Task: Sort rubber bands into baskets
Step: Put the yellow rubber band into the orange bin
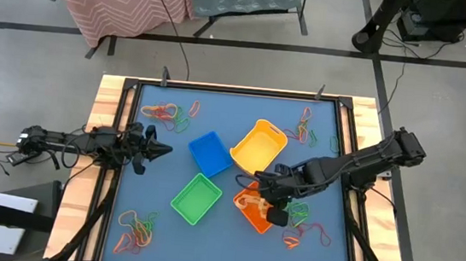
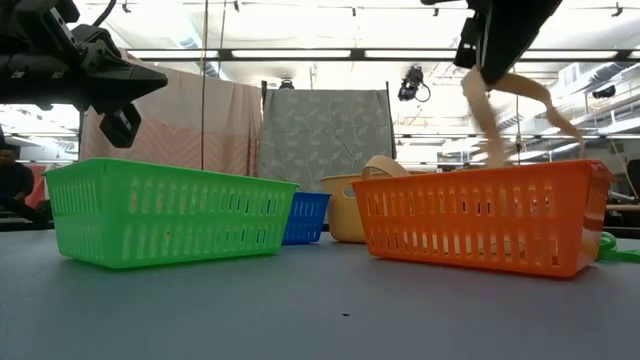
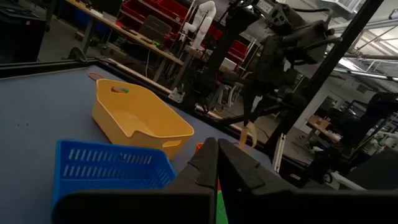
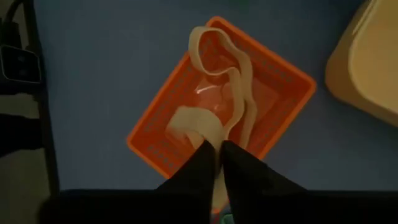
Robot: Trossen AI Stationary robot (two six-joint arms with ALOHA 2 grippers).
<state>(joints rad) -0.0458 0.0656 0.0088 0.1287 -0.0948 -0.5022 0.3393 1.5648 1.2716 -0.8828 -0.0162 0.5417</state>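
A wide tan rubber band (image 4: 238,93) hangs from my right gripper (image 4: 219,152), which is shut on it above the orange basket (image 1: 247,211). The low view shows the band (image 2: 488,110) dropping behind that basket's rim (image 2: 480,172). The blue (image 1: 209,152), yellow (image 1: 259,145) and green (image 1: 196,198) baskets stand on the blue mat near the middle. Loose rubber bands lie in heaps at the far left (image 1: 170,114), far right (image 1: 306,129), near left (image 1: 138,228) and near right (image 1: 305,227). My left gripper (image 1: 162,149) waits shut at the table's left side, holding nothing. My right gripper pinches the tan band's upper end (image 4: 208,134) between its two fingers, which point steeply down from above. The band hangs slack below them as a long loop. Its lower part (image 2: 495,155) reaches down inside the orange basket.
A raised black frame and wooden rails (image 1: 107,101) border the mat. The yellow basket stands close to the far side of the orange one. Open mat lies along the near edge (image 1: 221,249).
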